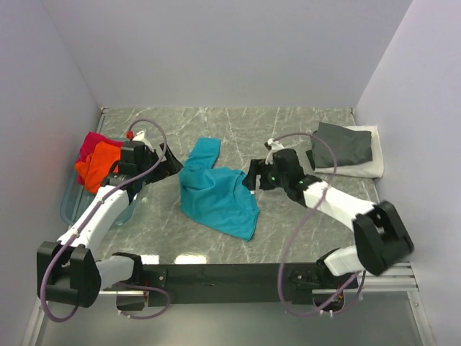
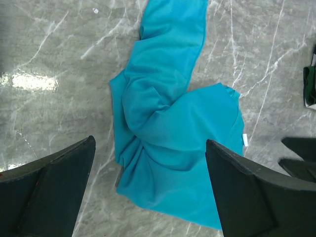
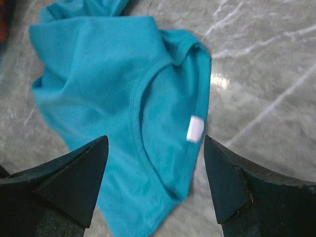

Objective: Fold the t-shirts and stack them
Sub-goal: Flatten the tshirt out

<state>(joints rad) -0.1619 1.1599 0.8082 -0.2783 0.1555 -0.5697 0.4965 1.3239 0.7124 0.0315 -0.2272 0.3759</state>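
From above, the teal t-shirt (image 1: pixel 216 196) lies crumpled mid-worktop (image 1: pixel 288 122), between the left claw (image 1: pixel 171 164) and the right claw (image 1: pixel 252 179). Left wrist view: that claw hangs released and empty over bunched, twisted cloth. Right wrist view: the other claw, likewise released, hovers over the collar (image 3: pixel 134 106) and its white label (image 3: pixel 195 129). Best to pinch single layers at opposite edges, then draw them apart flat before folding.

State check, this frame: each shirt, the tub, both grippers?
teal t-shirt: crumpled, unfolded
orange t-shirt: heaped, unfolded, in tub
magenta-red t-shirt: heaped, unfolded
white t-shirt: folded, bottom of stack
dark grey t-shirt: folded, stacked on the white one
tub: holding shirts
left gripper: open, empty
right gripper: open, empty
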